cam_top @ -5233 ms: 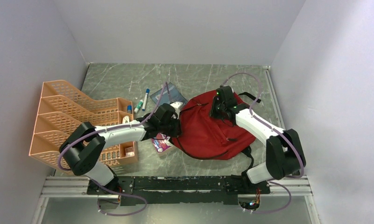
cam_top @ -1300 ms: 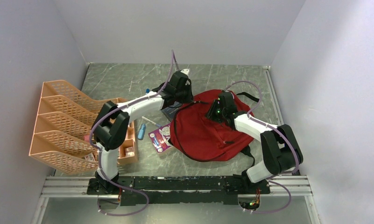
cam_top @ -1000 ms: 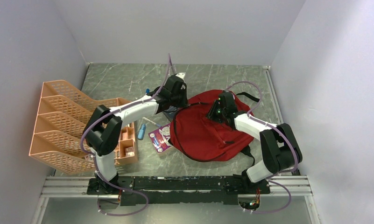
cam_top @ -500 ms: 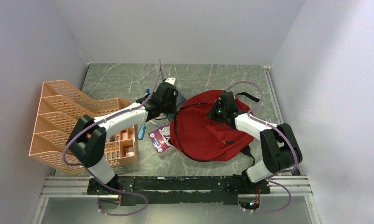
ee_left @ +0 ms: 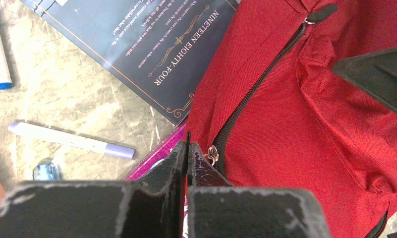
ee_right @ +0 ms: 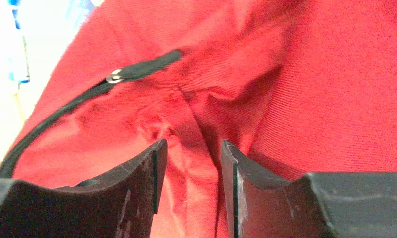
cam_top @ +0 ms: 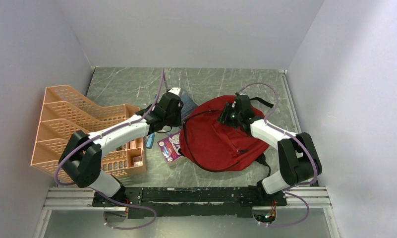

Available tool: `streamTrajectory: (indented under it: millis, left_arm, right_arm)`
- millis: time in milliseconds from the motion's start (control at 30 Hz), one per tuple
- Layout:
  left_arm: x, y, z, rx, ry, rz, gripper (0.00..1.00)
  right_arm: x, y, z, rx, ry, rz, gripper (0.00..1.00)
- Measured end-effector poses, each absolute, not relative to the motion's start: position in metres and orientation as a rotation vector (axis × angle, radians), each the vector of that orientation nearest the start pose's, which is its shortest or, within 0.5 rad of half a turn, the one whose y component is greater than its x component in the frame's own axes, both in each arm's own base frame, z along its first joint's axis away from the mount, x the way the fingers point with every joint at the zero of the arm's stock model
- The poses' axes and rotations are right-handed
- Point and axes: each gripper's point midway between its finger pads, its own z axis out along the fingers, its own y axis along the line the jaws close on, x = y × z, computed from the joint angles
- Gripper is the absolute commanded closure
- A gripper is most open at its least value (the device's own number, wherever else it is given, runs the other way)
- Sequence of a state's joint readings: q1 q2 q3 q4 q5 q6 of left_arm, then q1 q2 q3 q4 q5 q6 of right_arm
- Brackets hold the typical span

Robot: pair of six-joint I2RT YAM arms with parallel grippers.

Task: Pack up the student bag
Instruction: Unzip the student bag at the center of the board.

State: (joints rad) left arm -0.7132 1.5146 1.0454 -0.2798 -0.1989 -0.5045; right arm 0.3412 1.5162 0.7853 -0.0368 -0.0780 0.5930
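Observation:
The red student bag (cam_top: 221, 144) lies flat in the middle of the table, its black zipper (ee_left: 258, 84) running along its left edge. At that left edge my left gripper (cam_top: 180, 121) is shut on the thin black zipper pull (ee_left: 188, 136), beside the metal slider (ee_left: 212, 153). My right gripper (cam_top: 225, 117) rests on the bag's top part. Its fingers (ee_right: 137, 168) are open around a fold of red fabric (ee_right: 196, 134), and a zipper end (ee_right: 137, 69) shows just above.
An orange mesh organiser (cam_top: 72, 129) stands at the left. A navy book (ee_left: 151, 44) lies partly under the bag's edge, with a purple-tipped marker (ee_left: 70, 140) and a magenta booklet (cam_top: 169, 146) beside it. A blue marker (cam_top: 150, 140) lies by the organiser.
My left gripper has travelled from the bag's far top, leftward and nearer, along the zipper line. The right gripper has stayed on the bag's top.

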Motion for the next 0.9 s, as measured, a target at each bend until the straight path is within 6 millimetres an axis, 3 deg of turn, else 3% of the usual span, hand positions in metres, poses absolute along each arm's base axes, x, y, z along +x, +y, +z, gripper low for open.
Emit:
streamTrajectory:
  millis: [100, 200, 367, 467, 600, 767, 900]
  left_arm:
    - [0.319, -0.256, 0.123, 0.143, 2.33, -0.39, 0.95]
    - [0.318, -0.258, 0.123, 0.165, 2.331, -0.401, 0.95]
    - [0.316, -0.264, 0.122, 0.209, 2.338, -0.428, 0.95]
    - [0.315, -0.269, 0.119, 0.228, 2.349, -0.45, 0.95]
    - [0.314, -0.273, 0.114, 0.241, 2.364, -0.467, 0.95]
    - [0.315, -0.274, 0.116, 0.236, 2.36, -0.472, 0.95]
    - [0.315, -0.274, 0.117, 0.23, 2.36, -0.474, 0.95]
  right_arm:
    - [0.352, 0.169, 0.083, 0.171, 2.32, 0.598, 0.47]
    - [0.363, 0.179, 0.122, 0.06, 2.193, 0.659, 0.46]
    - [0.398, 0.196, 0.189, -0.121, 1.967, 0.685, 0.39]
    - [0.412, 0.206, 0.212, -0.268, 1.841, 0.676, 0.39]
    - [0.41, 0.229, 0.218, -0.639, 1.641, 0.668, 0.37]
    - [0.387, 0.252, 0.189, -1.19, 1.444, 0.665, 0.36]
    - [0.391, 0.267, 0.172, -1.53, 1.285, 0.704, 0.4]
